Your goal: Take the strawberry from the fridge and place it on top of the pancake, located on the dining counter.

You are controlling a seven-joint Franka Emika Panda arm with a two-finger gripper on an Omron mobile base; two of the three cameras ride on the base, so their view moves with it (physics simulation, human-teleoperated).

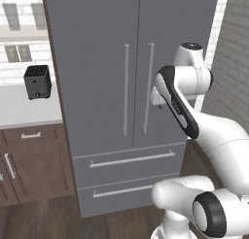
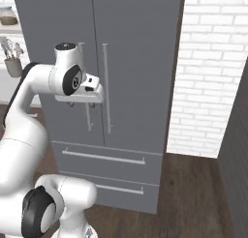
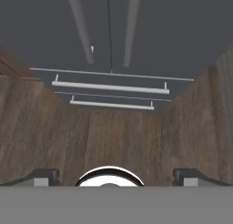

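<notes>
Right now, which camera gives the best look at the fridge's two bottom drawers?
The left base view: both fridge drawers face it, almost unblocked. In the right base view the arm covers the lower one's left end. The hand view shows them small and far, above the floor.

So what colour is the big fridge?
Matte grey, with lighter grey bar handles; the fridge shows best in the left base view.

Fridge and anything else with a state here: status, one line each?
Fridge: both doors shut, handles untouched.
Upper drawer: shut.
Lower drawer: shut.
Gripper: held in front of the doors, pointing down, holding nothing; jaws wide apart in the hand view.
Toaster: upright on the wall counter, slots look empty.
</notes>
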